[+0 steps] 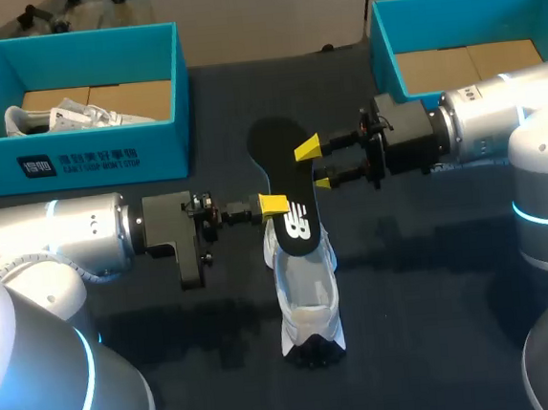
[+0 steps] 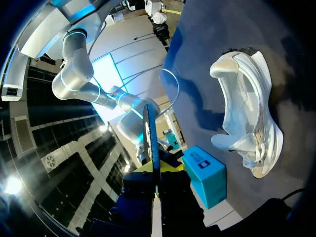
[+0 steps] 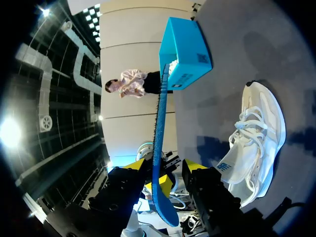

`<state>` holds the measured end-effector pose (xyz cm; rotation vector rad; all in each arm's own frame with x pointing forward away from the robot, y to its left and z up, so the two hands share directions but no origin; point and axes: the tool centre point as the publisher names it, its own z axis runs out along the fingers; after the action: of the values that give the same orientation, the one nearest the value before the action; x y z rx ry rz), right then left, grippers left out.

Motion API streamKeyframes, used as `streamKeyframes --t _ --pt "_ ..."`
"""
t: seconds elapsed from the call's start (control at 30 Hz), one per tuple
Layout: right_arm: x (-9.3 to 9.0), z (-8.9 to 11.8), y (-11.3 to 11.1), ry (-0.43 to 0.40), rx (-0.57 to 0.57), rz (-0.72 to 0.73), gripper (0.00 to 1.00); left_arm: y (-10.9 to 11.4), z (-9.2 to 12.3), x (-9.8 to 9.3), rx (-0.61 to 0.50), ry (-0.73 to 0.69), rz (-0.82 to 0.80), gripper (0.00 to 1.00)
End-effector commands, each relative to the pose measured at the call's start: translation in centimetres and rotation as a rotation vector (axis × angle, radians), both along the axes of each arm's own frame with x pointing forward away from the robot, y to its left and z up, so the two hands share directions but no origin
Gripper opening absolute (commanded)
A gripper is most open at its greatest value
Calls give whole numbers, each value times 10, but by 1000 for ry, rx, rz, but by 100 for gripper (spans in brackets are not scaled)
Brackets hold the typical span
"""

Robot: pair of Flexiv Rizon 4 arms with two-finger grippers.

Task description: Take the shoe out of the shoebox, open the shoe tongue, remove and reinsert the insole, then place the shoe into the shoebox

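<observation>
A black insole (image 1: 284, 190) hangs in the air above the white shoe (image 1: 308, 293), which lies on the dark table with its heel toward the front edge. My left gripper (image 1: 274, 205) is shut on the insole's near edge; in the left wrist view the insole (image 2: 152, 133) rises edge-on from that gripper (image 2: 158, 170), with the shoe (image 2: 249, 123) beside it. My right gripper (image 1: 315, 166) straddles the insole's other side. In the right wrist view its fingers (image 3: 168, 170) stand open around the insole (image 3: 159, 143), with a gap on one side, and the shoe (image 3: 256, 143) lies below.
A teal shoebox (image 1: 81, 87) at the back left holds another white shoe (image 1: 65, 116). A second teal shoebox (image 1: 471, 44), showing bare cardboard inside, stands at the back right, just behind my right arm. A teal box also shows in each wrist view (image 3: 185, 54) (image 2: 205, 173).
</observation>
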<state>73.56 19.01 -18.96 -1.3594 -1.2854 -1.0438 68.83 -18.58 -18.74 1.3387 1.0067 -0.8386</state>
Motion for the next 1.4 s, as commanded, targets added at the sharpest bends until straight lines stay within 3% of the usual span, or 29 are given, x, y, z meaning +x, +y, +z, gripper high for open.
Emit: streamKeyframes --t 0.03,0.23,0.27,0.63,0.73,0.83,0.97,1.27,1.4 --pt "-1 0 3 0 -3 -5 45 -1 0 -1 -1 -2 4 0" --pt "-1 0 3 0 -3 -5 45 -1 0 -1 -1 -2 4 0" --pt "-3 1 9 4 -7 3 34 -1 0 -1 -1 -2 4 0" --pt "-4 7 16 5 -23 14 30 -1 0 -1 -1 -2 4 0" --pt "-5 9 15 4 -27 13 24 -1 0 -1 -1 -2 4 0" --pt "-6 9 14 4 -28 8 11 -1 0 -1 -1 -2 4 0" --pt "-7 8 11 5 -23 -2 16 -1 0 -1 -1 -2 4 0" --pt "-7 9 9 4 -14 -6 12 -1 0 -1 -1 -2 4 0" --pt "-6 9 10 5 -14 -6 0 -1 0 -1 -1 -2 4 0"
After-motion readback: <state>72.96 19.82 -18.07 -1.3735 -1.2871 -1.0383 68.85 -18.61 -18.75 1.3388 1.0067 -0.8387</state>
